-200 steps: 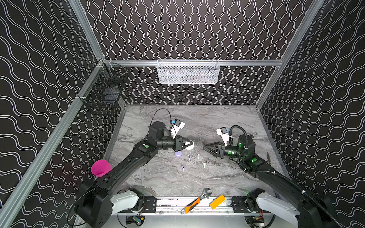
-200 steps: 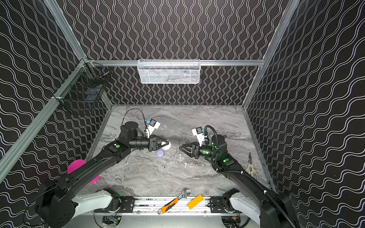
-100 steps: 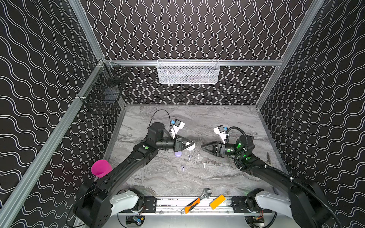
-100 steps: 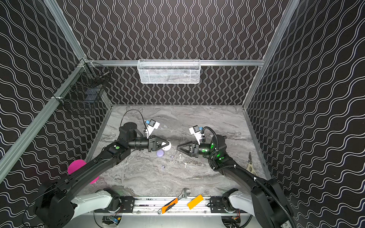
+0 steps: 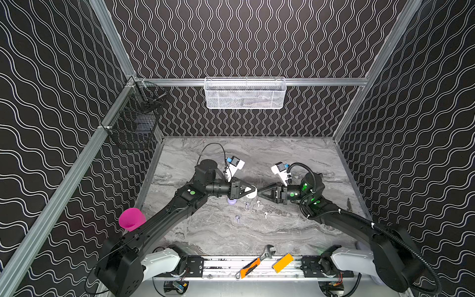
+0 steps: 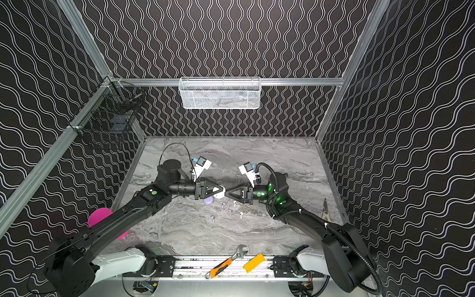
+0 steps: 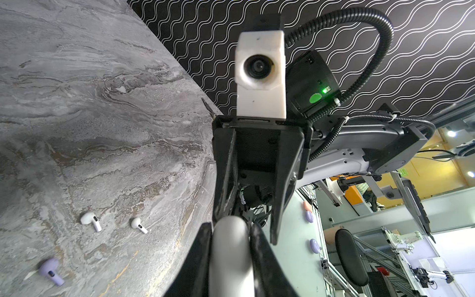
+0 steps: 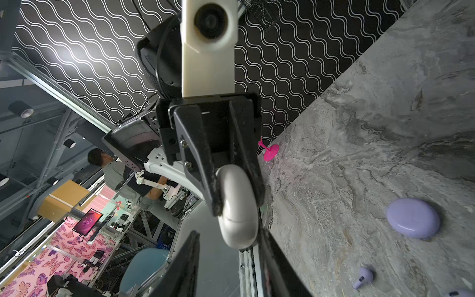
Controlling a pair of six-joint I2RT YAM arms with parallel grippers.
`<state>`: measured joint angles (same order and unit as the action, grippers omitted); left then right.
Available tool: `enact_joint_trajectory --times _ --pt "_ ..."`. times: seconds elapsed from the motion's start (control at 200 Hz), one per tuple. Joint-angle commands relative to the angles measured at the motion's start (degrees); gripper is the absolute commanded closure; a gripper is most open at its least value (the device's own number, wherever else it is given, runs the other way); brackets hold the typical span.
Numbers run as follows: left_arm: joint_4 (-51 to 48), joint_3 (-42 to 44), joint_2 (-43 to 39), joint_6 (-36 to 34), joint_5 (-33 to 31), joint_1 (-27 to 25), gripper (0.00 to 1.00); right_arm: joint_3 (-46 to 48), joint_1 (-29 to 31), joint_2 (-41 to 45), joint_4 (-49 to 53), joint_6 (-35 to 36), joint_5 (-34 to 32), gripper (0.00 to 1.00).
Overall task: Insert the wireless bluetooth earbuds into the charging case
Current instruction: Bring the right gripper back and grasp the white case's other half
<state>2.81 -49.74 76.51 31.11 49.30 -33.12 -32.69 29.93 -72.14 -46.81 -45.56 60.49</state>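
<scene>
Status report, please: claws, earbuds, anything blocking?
Left claw shut on white case, off table. Right claw open around its far end. Four earbuds loose on table, lavender case closed. Nothing blocking.

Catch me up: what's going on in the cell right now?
The left gripper holds a closed white case clamped above the marble table. The right gripper faces it, jaws open at the case's free edge, not gripping yet. The two white earbuds and two lavender earbuds lie loose on the table near a closed lavender case. Nothing is inserted.
</scene>
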Motion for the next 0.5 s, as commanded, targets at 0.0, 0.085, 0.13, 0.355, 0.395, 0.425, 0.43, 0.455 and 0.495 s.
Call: enact_joint_trajectory --times 0.0,0.085,0.13,0.355,0.395,0.425,0.43,0.455,0.495 --pt "1.42 -0.84 0.10 -0.93 0.62 -0.27 0.92 -0.36 0.15 -0.37 -2.64 0.06 0.65 0.60" --pt "1.91 -0.89 0.25 -0.44 0.78 -0.58 0.92 -0.27 0.21 -0.37 -3.71 -0.50 1.10 0.60" --pt "2.30 -0.80 0.37 -0.14 0.95 -0.71 0.92 -0.27 0.19 -0.46 -3.85 -0.57 1.21 0.61" --pt "3.43 -0.45 0.63 0.47 1.35 -1.15 0.92 0.25 0.36 -1.54 -9.50 -4.10 2.60 0.63" --pt "3.59 -0.36 0.69 0.60 1.40 -1.24 0.92 0.12 0.62 -1.84 -10.05 -4.45 2.91 0.64" --pt "3.80 -0.36 0.66 0.70 1.44 -1.24 0.92 0.00 0.80 -1.95 -10.01 -4.41 3.04 0.65" --pt "3.84 -0.41 0.70 0.70 1.43 -1.29 0.92 -0.01 0.82 -2.00 -9.99 -4.34 3.05 0.65" --pt "4.03 -0.30 0.83 0.85 1.49 -1.25 0.92 -0.01 0.98 -2.02 -9.91 -4.15 3.01 0.65" --pt "4.26 -0.36 0.84 1.03 1.59 -1.26 0.92 -0.06 1.22 -2.06 -9.64 -3.93 3.04 0.65"
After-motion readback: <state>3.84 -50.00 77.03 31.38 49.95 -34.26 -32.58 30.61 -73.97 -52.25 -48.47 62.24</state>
